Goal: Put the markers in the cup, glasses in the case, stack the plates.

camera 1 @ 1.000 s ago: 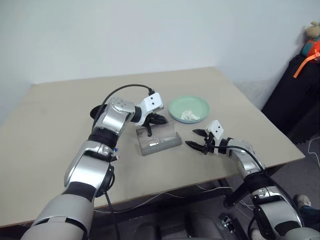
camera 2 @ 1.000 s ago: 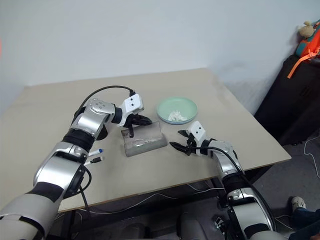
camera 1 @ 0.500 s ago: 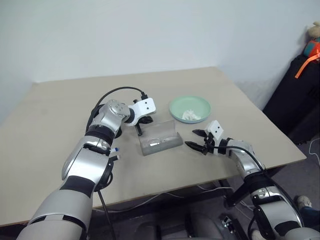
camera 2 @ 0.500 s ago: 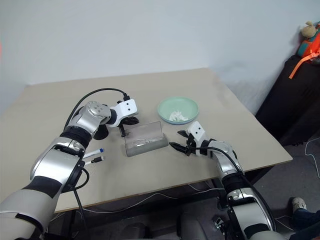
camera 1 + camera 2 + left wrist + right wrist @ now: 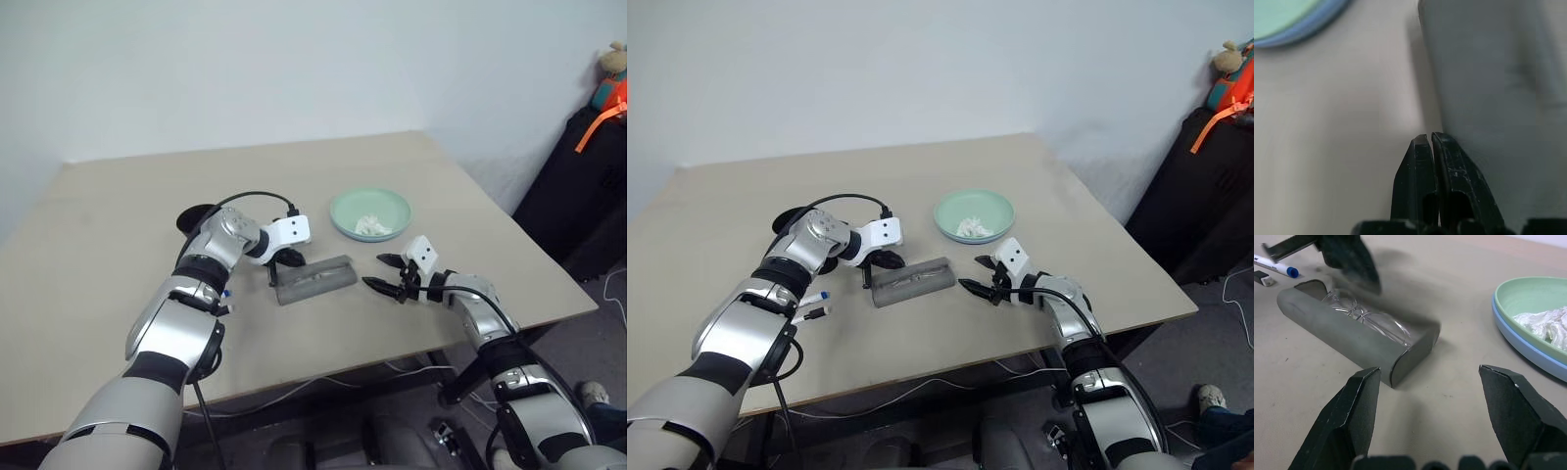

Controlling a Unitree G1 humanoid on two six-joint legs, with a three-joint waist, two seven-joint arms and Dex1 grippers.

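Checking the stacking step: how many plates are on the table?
2: the mint green plate sits stacked on the light blue plate, beyond the case; a tissue wad lies in it.

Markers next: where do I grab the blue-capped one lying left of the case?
Grip the marker mid-barrel, coming straight down with the left gripper. It lies flat on the table, so only the barrel's long sides are free. A second one lies close beside it; keep the jaws narrow.

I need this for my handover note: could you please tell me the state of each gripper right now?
Left gripper: shut, holding nothing, at the case.
Right gripper: open, empty, facing the case's end.
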